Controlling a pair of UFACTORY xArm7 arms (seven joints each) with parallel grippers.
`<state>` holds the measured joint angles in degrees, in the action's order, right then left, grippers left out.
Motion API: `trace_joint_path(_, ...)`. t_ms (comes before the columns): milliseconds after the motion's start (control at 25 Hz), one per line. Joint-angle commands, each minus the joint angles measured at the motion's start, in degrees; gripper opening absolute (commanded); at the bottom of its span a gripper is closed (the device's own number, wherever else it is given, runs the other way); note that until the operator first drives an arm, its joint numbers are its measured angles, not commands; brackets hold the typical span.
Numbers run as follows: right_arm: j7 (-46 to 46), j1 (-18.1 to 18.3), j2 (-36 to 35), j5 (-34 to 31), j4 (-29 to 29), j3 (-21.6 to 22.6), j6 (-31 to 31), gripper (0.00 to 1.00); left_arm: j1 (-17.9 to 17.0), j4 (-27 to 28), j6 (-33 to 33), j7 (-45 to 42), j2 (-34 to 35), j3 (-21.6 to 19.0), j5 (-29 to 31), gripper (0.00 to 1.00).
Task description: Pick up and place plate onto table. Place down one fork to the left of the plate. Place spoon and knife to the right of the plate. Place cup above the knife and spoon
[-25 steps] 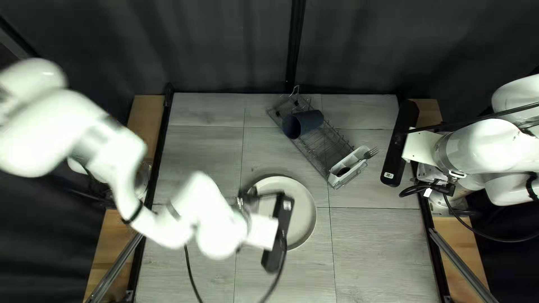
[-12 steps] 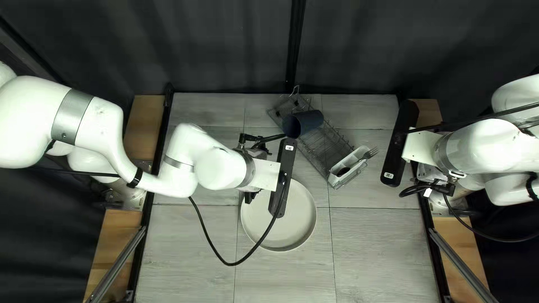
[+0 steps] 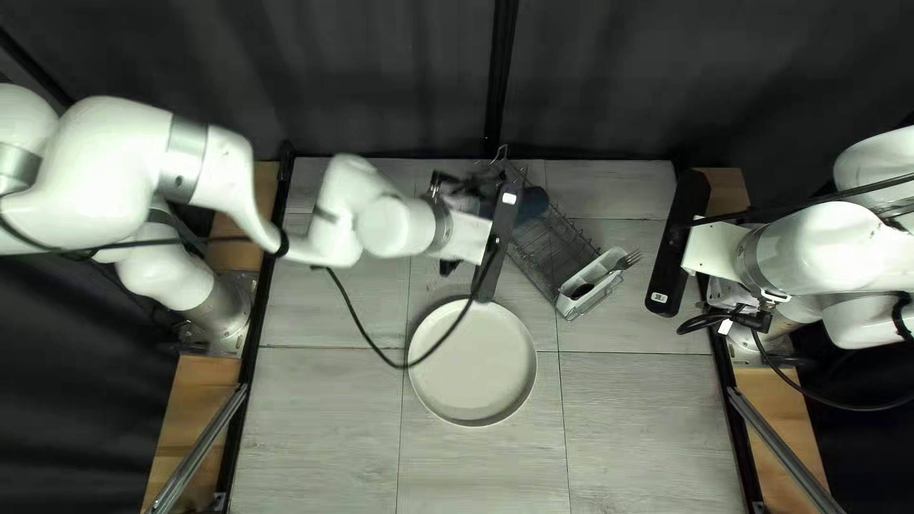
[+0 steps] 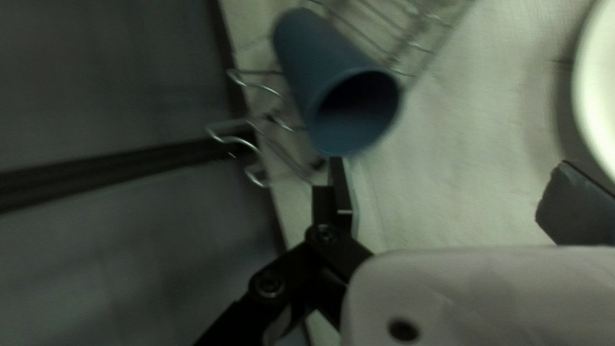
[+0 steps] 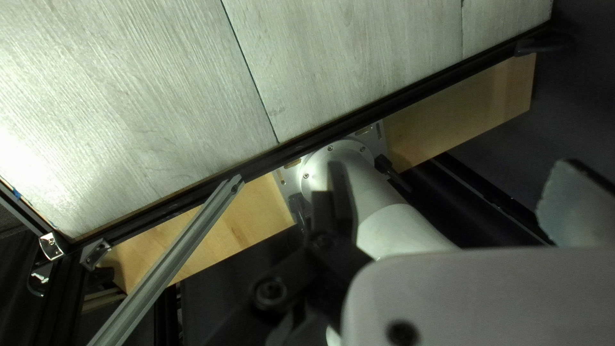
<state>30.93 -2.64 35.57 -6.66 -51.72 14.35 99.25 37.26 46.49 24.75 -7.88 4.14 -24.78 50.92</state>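
Left wrist view puts the cup (image 4: pixel 304 67) on its side on the rack (image 3: pixel 547 249), mouth toward my left gripper (image 4: pixel 448 161), whose fingers stand wide with nothing held. The likeliest trouble is a knock: one finger (image 4: pixel 342 192) appears right by the cup's rim, and the cup is ahead of that finger rather than between the two. Lowering or closing from here could push the cup and roll it along the wires. A finger could also catch the rack's wire hooks (image 4: pixel 246 141) and drag the rack, jolting the holder (image 3: pixel 568 305) and the fork (image 3: pixel 629 259) in it. The slack cable (image 3: pixel 419 364) loops over the plate (image 3: pixel 476 371), which lies on the table (image 3: pixel 638 409); if it sagged, it might nudge it.

My left arm (image 3: pixel 214 167) reaches across from the left edge, bent, its gripper pitched over the rack's near-left side, between cup and plate. My right arm (image 3: pixel 824 249) sits back at the right edge, its right gripper (image 5: pixel 450 163) wide and empty.
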Motion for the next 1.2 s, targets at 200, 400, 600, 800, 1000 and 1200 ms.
trace_joint_path(200,0.0,0.0,0.0,0.0,0.0,0.0,0.0,1.0,1.49,6.68,-5.32,-10.63,-12.98,5.01,19.76,1.0)
trace_joint_path(400,0.0,0.0,0.0,0.0,0.0,0.0,0.0,1.0,1.33,10.89,-5.28,-12.84,-18.59,6.6,24.66,1.0)
trace_joint_path(600,0.0,0.0,0.0,0.0,0.0,0.0,0.0,1.0,0.57,13.28,-4.64,-14.0,-21.16,6.92,26.26,0.46)
trace_joint_path(800,0.0,0.0,0.0,0.0,0.0,0.0,0.0,1.0,0.51,13.09,-4.11,-14.54,-20.6,7.11,26.85,0.0)
trace_joint_path(1000,0.0,0.0,0.0,0.0,0.0,0.0,0.0,1.0,0.27,12.05,-2.14,-14.17,-18.23,6.76,25.35,0.0)
trace_joint_path(1200,0.0,0.0,0.0,0.0,0.0,0.0,0.0,1.0,0.36,10.24,0.17,-9.77,-12.67,5.5,18.68,0.0)
